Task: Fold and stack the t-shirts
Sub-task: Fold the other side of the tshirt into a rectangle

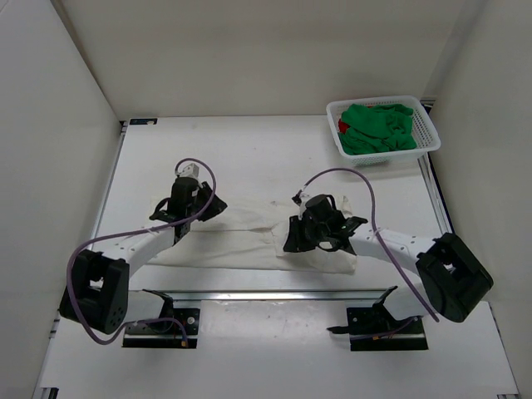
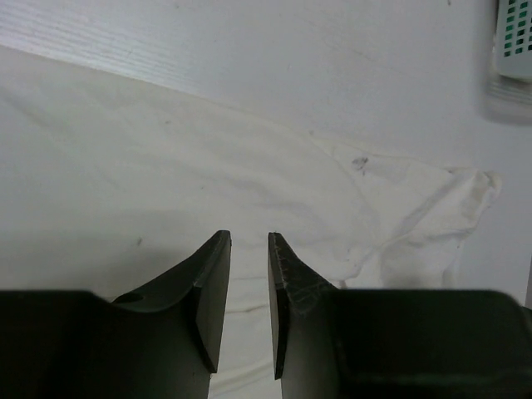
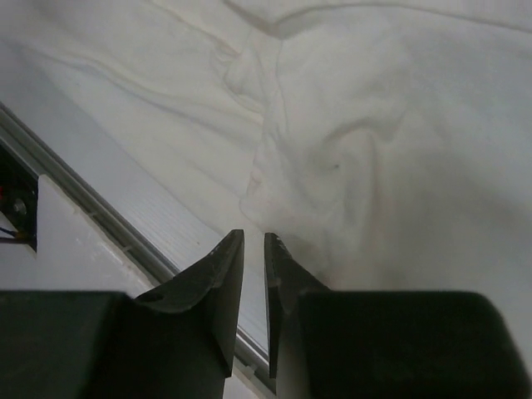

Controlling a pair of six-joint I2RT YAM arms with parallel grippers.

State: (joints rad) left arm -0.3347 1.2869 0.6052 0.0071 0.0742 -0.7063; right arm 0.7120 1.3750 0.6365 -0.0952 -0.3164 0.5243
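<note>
Cream-white t-shirt [image 1: 241, 237] | spread rumpled beneath both grippers | left gripper [image 2: 249, 237], right gripper [image 3: 253, 235]: jaws narrowly parted, gripping nothing | green t-shirt [image 1: 378, 129], red t-shirt [image 1: 342, 126] far beyond right gripper (in basket [image 1: 428, 140]) | seemingly cream-white t-shirt partly folded, nothing stacked

Quick count, here we go: three shirts in all. One cream-white t-shirt [image 1: 241, 237], one green t-shirt [image 1: 378, 126], one red t-shirt [image 1: 342, 126]. One basket [image 1: 429, 140]. Two claws: left claw [image 2: 249, 237], right claw [image 3: 253, 235]. Two purple cables [image 1: 341, 170], one per arm. One desk [image 1: 249, 150].
</note>
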